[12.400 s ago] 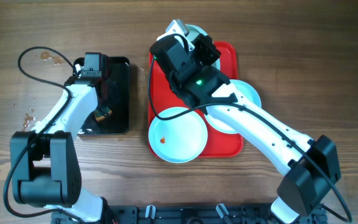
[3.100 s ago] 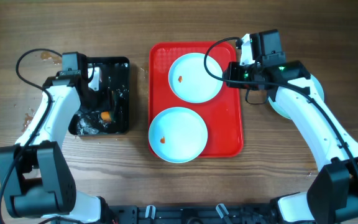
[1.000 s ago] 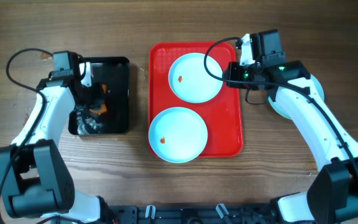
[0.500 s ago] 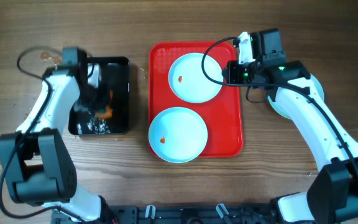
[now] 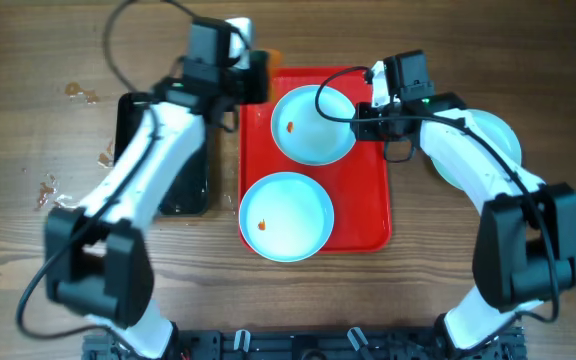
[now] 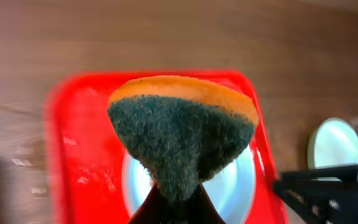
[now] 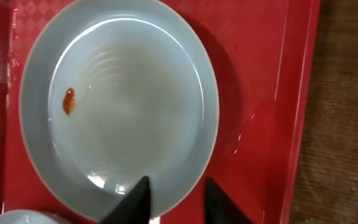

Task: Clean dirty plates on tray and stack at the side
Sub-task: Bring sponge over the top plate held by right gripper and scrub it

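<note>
Two pale blue plates lie on the red tray (image 5: 368, 200). The far plate (image 5: 313, 125) (image 7: 117, 112) carries a small orange smear (image 7: 69, 101); the near plate (image 5: 286, 215) has one too. A further plate (image 5: 498, 135) sits on the table right of the tray, partly under the right arm. My left gripper (image 5: 256, 75) (image 6: 176, 202) is shut on a green-and-orange sponge (image 6: 182, 134), held above the tray's far-left corner. My right gripper (image 5: 360, 105) (image 7: 176, 199) is open, its fingers astride the far plate's right rim, one over the plate, one over the tray.
A glossy black tray (image 5: 168, 170) lies left of the red tray, partly under the left arm. Small wet spots (image 5: 78, 92) mark the wood at the far left. Cables loop above both arms.
My left arm has swung up and right from the black tray to the red tray's far-left corner, carrying the sponge. The right gripper has edged slightly left at the far plate's rim.
</note>
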`<move>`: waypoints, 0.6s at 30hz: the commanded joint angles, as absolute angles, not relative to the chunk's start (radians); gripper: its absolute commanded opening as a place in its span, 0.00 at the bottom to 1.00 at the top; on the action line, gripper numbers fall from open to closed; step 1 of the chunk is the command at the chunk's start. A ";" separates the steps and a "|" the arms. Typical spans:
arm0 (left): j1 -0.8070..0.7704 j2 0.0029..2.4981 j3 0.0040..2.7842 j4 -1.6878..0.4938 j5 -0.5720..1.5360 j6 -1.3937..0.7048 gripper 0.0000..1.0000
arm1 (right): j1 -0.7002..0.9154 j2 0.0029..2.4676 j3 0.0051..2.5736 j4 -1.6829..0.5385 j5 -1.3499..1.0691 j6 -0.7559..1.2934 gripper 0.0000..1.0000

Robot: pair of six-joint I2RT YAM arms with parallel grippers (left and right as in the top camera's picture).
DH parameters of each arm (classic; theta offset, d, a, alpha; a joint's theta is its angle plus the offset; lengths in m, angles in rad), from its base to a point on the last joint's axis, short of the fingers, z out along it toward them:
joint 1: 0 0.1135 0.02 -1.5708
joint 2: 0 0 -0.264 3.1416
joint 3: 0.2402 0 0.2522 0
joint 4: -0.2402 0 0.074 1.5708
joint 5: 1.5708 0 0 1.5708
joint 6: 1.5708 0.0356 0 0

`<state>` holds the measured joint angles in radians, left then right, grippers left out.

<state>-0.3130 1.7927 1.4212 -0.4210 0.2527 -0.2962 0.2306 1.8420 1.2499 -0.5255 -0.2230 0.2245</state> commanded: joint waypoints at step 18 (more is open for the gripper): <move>-0.466 2.104 1.427 -0.302 0.321 -0.403 0.04 | 0.236 2.064 1.253 -0.438 -0.203 0.262 0.05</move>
<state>-0.4694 2.0472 1.4204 -0.3130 0.3275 -0.3885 0.2306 2.0182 1.2598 -0.4137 -0.2173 0.2676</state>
